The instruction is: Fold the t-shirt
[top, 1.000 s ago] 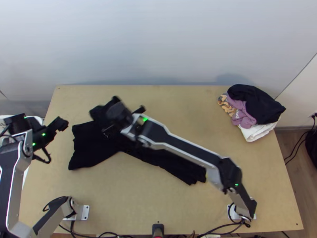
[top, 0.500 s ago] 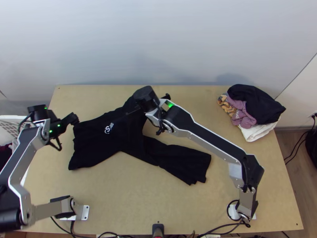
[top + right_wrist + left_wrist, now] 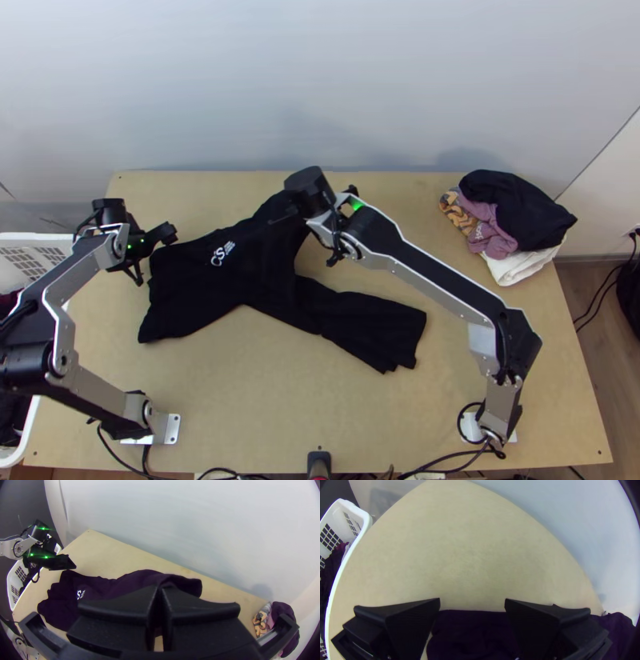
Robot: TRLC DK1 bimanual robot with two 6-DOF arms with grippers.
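Wall [image 3: 320, 88]: stood pale and plain behind the worktop's far edge.
Worktop [image 3: 240, 384]: was light wood, bare in front of the shirt, presumably left free as folding space.
Shirt [image 3: 240, 280]: lay black and spread aslant on the worktop, left of centre, creased and unfolded, print facing up.
Basket [image 3: 48, 240]: stood at the worktop's left side with dark cloth inside, probably the supply.
Pile [image 3: 520, 212]: sat at the far right corner, likely to stay clear of the work.
Right pincer [image 3: 160, 589]: was closed on the shirt's far portion, probably to draw it straight before folding.
Left pincer [image 3: 472, 604]: hung open and unloaded beside the shirt's left end, apparently placed to take that edge.
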